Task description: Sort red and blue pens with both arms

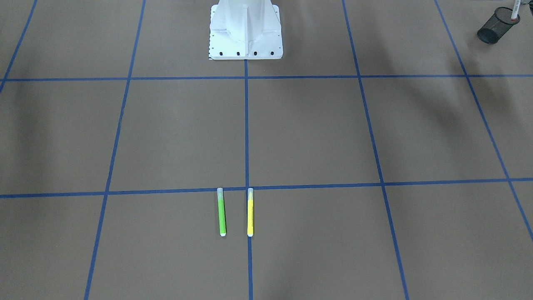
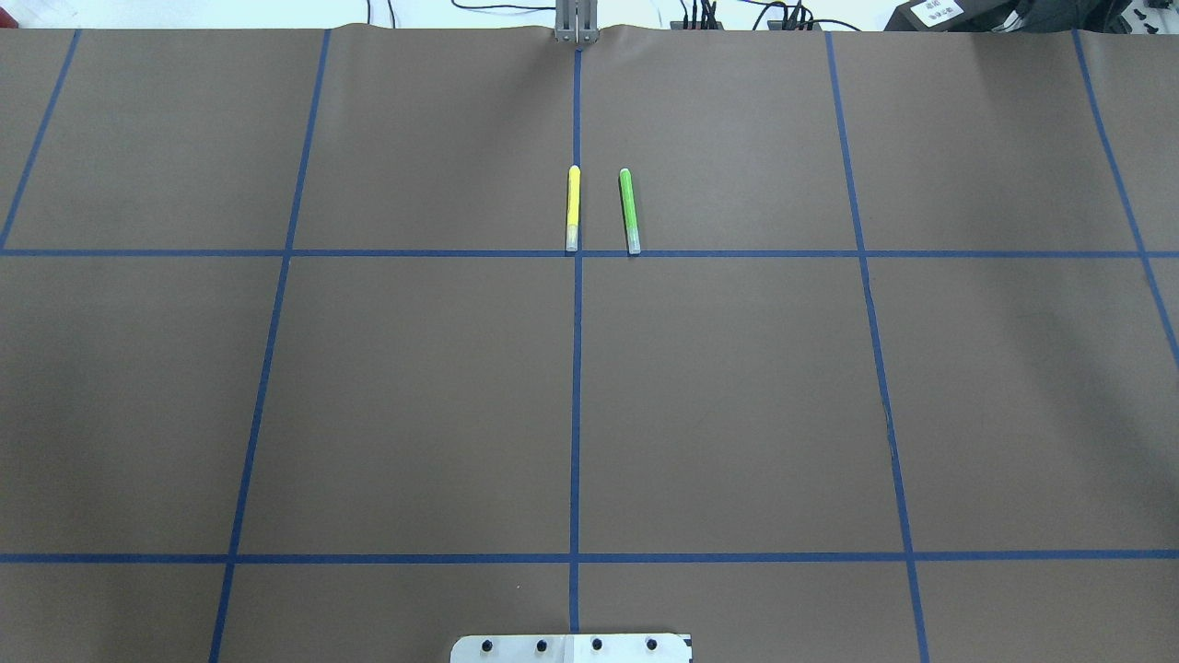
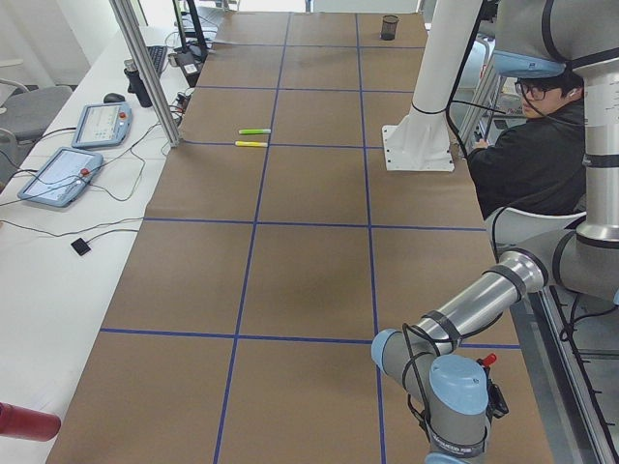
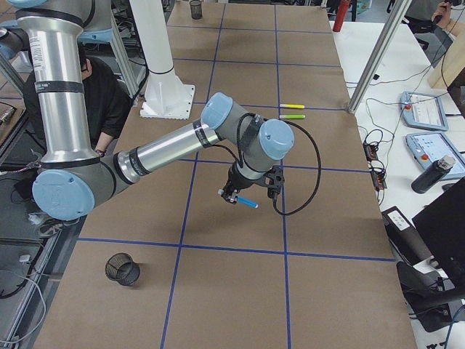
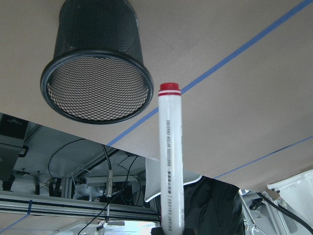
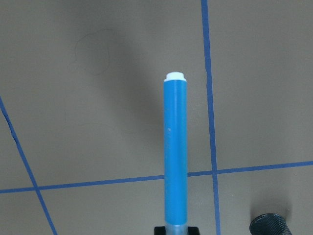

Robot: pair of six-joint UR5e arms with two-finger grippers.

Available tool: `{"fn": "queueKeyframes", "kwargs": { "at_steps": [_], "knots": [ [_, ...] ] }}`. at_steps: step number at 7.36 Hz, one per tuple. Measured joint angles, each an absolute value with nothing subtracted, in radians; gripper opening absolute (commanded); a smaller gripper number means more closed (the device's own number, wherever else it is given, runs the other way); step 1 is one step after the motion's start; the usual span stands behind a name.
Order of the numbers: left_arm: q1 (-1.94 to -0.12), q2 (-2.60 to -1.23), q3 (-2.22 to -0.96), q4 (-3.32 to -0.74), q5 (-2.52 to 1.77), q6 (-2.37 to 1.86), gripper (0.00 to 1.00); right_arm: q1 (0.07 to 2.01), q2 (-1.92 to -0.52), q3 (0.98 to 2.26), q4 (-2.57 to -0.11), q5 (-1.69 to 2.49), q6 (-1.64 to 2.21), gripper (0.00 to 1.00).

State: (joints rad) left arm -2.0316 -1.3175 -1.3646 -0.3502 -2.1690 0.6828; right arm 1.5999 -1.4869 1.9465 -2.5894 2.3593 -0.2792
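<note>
Blue pen [image 6: 175, 152] between right fingers [image 6: 191, 231]

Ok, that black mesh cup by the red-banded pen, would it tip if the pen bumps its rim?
Probably light: the mesh cup is open wire all round, so a knock from the red-banded pen could slide it on the smooth paper. Its base looks narrower than its rim, so a push up high may tip it.

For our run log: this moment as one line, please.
left end effector: holds red pen near mesh cup; right end effector: holds blue pen; green marker, yellow marker: untouched
</note>
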Motion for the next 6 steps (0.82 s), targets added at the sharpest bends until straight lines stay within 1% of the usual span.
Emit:
{"fn": "queueKeyframes", "kwargs": {
  "at_steps": [2,6],
  "knots": [
    [-2.035,-1.316,-1.328,-0.358,-2.169,0.678,0.00,1.600,-1.486,1.947,-2.589,2.359,-0.279,0.00],
    [-2.051,-1.299,-1.301,-0.363,-2.164,0.676,0.00,1.600,-1.483,1.951,-2.588,2.359,-0.279,0.00]
  ]
}}
